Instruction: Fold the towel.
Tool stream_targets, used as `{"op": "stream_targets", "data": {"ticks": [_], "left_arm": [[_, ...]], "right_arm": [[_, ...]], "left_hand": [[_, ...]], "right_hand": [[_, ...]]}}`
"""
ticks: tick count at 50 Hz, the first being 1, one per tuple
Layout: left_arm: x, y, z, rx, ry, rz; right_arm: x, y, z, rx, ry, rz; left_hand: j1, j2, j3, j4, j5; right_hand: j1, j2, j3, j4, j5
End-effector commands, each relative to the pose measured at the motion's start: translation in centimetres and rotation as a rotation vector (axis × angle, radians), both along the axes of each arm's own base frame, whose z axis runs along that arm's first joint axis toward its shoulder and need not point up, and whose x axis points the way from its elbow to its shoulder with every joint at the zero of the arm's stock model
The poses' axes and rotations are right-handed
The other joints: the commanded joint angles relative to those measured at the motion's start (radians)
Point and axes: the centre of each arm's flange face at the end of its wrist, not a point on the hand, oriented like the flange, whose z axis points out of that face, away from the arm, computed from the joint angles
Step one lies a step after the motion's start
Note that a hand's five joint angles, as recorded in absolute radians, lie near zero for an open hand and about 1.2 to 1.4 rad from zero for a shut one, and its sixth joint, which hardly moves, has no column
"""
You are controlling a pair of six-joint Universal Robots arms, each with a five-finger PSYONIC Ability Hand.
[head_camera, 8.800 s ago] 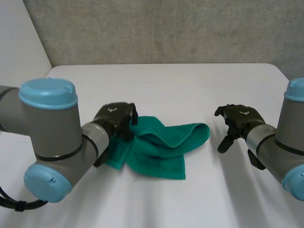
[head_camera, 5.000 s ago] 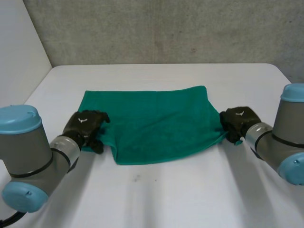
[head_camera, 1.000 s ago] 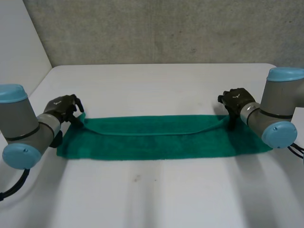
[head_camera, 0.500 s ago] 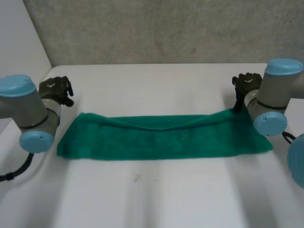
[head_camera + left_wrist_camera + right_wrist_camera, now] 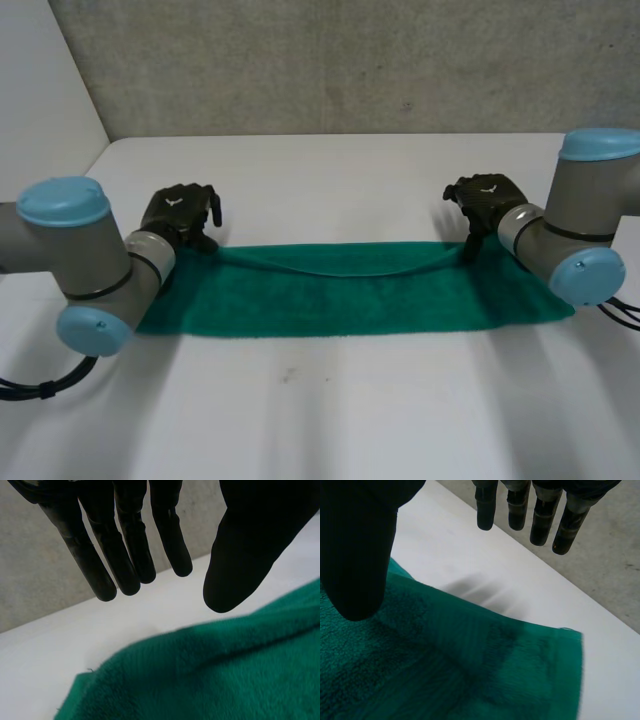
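The left robot hand (image 5: 180, 213) hovers half open and empty at the ten o'clock corner of the green terry towel (image 5: 350, 295), a long folded strip across the white bench (image 5: 330, 420). At its one o'clock edge the right robot hand (image 5: 487, 197) hangs spread wider, empty.

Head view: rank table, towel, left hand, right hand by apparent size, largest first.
1. table
2. towel
3. left hand and right hand: they look about alike, so I am not ranking them against each other.
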Motion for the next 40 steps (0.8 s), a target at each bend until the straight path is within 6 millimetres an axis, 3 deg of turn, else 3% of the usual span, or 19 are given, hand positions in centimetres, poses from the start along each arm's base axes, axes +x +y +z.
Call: {"op": "stream_targets", "data": {"ticks": [1,6,10,14,22,27,34,40], "left_arm": [[-0.7,-1.4,-2.3,-0.023,-0.091,-0.019],[-1.1,-2.9,-3.3,-0.042,-0.105,-0.019],[-1.2,-4.0,-3.2,-0.071,-0.098,-0.002],[-1.4,-5.8,-2.6,-0.125,-0.084,0.018],[-1.2,-7.4,-2.4,-0.172,-0.069,0.076],[-1.0,-6.9,-2.4,-0.16,-0.067,0.078],[-0.2,-3.4,-0.2,-0.124,-0.081,0.062],[1.1,-0.3,1.8,-0.098,-0.085,0.072]], "right_arm": [[1.0,-0.7,-1.7,-0.002,0.007,0.013],[1.0,-1.5,-2.6,-0.009,0.007,-0.007],[0.9,-2.2,-1.9,-0.049,-0.002,-0.047],[0.6,-4.3,0.0,-0.177,-0.069,-0.133],[0.9,-5.6,-0.9,-0.241,-0.096,-0.16],[0.9,-5.6,-1.0,-0.234,-0.101,-0.16],[-0.2,-3.4,0.4,-0.124,-0.049,-0.16],[-1.5,1.0,2.8,-0.019,-0.007,-0.127]], "left_hand": [[0.097,0.1,0.094,0.102,0.093],[0.097,0.1,0.094,0.102,0.093],[0.097,0.1,0.094,0.102,0.093],[0.111,0.114,0.109,0.117,0.107],[0.109,0.111,0.106,0.114,0.105],[0.103,0.105,0.1,0.108,0.099],[0.015,0.018,0.012,0.02,0.011],[-0.026,-0.024,-0.029,-0.021,-0.03]], "right_hand": [[-0.014,-0.033,-0.026,-0.044,-0.05],[0.01,-0.01,-0.002,-0.021,-0.027],[0.025,0.005,0.013,-0.006,-0.012],[0.027,0.008,0.016,-0.003,-0.009],[0.027,0.008,0.016,-0.003,-0.009],[0.022,0.002,0.01,-0.009,-0.015],[0.013,-0.007,0.001,-0.018,-0.024],[0.025,0.005,0.013,-0.006,-0.012]]}}
